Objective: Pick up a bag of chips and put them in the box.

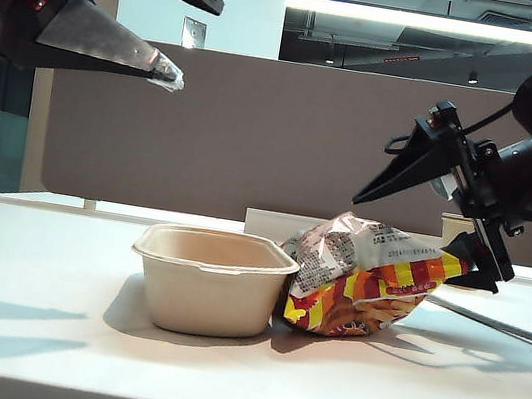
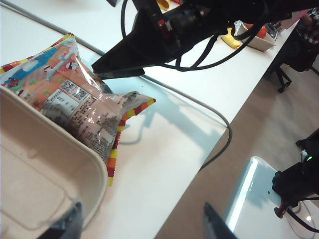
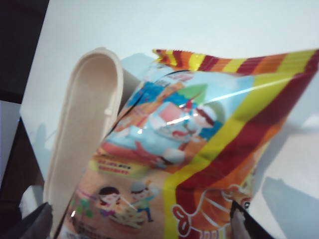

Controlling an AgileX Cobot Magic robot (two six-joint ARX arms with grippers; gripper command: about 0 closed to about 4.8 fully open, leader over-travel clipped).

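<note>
While left gripper (image 1: 170, 73) gapes overhead, right gripper's (image 1: 413, 233) spread jaws straddle bag of chips (image 1: 359, 285) beside box (image 1: 215, 252).

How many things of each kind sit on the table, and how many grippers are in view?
Chip bags: 1, the bag, lying against the box.
Boxes: 1, the box, with nothing in it.
Grippers: 2, left gripper open, above the box; right gripper open, at the bag's end.
Total: 4
</note>
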